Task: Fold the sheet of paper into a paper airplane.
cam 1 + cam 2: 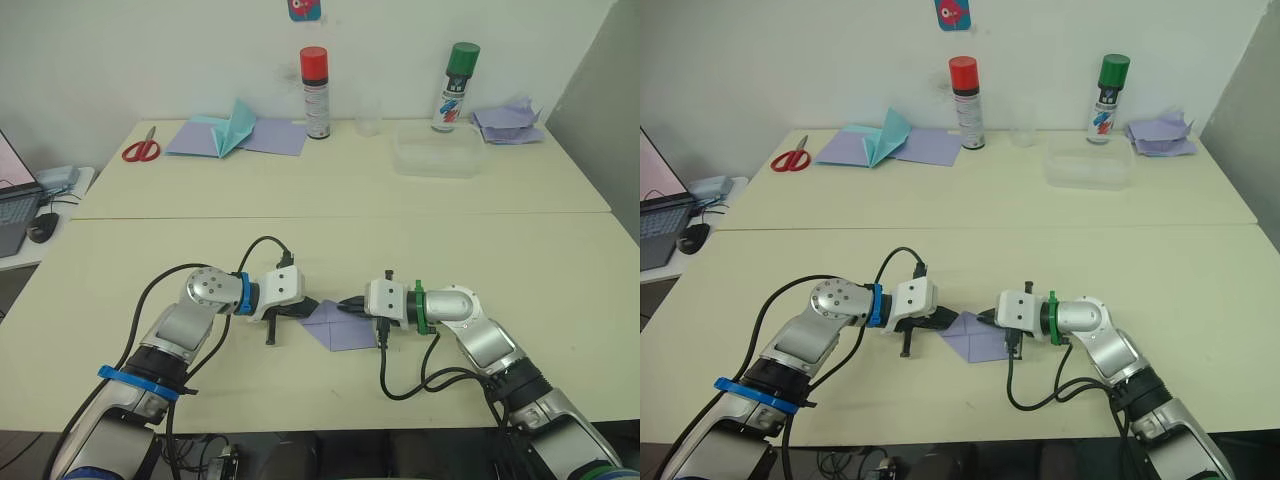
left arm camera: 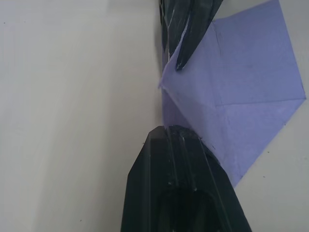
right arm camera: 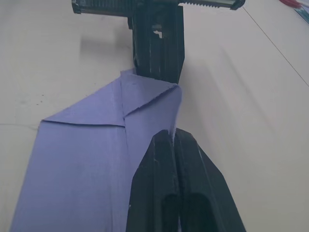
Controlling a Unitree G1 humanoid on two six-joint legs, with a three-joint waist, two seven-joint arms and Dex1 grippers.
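Note:
The sheet of paper point(image 1: 345, 330) is pale lavender with its corners folded in to a point, and it lies flat on the near table between my two arms. My left gripper point(image 1: 308, 308) is shut on the paper's pointed left end; the left wrist view has its fingers point(image 2: 178, 179) closed over that edge. My right gripper point(image 1: 346, 306) faces it a few centimetres away, shut on the sheet's raised upper edge. In the right wrist view that gripper point(image 3: 173, 133) pinches the fold point(image 3: 149, 99), with the left gripper point(image 3: 157, 43) just beyond.
On the far table are red scissors point(image 1: 141, 150), a teal paper plane point(image 1: 232, 128) on flat lavender sheets point(image 1: 275, 138), a red-capped can point(image 1: 315, 93), a cup point(image 1: 368, 118), a clear tub point(image 1: 437, 158), a green-capped can point(image 1: 455, 88) and a crumpled lavender heap point(image 1: 510, 122). A laptop point(image 1: 15, 205) sits at the far left.

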